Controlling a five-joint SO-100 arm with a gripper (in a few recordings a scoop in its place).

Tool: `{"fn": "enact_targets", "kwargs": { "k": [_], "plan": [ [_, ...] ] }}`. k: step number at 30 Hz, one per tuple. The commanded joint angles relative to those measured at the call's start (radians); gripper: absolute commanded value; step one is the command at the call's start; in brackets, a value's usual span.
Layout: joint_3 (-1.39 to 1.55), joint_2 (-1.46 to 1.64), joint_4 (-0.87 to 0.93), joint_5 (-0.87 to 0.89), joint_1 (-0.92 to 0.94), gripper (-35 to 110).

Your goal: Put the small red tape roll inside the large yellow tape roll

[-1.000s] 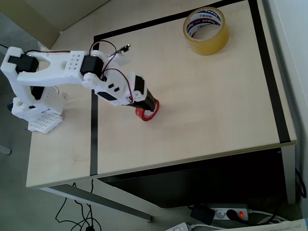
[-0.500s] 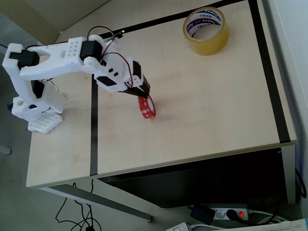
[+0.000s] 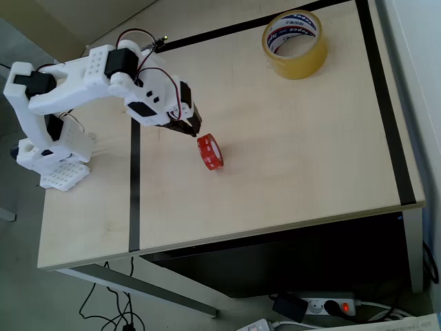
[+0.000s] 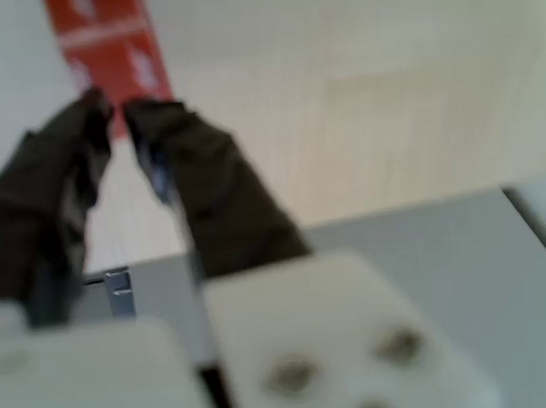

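Pale wood table, black tape lines. In wrist view, blurred dark tool closed on nothing, fingertips short of small red tape roll. Overhead: tool raised beside roll, roll on edge mid-table. Large yellow tape roll flat at far right corner, well apart.

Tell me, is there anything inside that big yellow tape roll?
Nothing visible: inside the large yellow tape roll only bare table shows. Its near wall hides part of the floor. The small red tape roll stands on the table.
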Motion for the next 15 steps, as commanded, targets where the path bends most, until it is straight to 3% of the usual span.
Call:
{"fn": "enact_targets", "kwargs": {
  "k": [1,9,15],
  "plan": [
    [-0.043,0.04,-0.095,0.026,0.021,0],
    [0.043,0.034,-0.304,0.049,-0.008,0],
    [0.005,-0.072,-0.302,0.051,-0.023,0]
  ]
}}
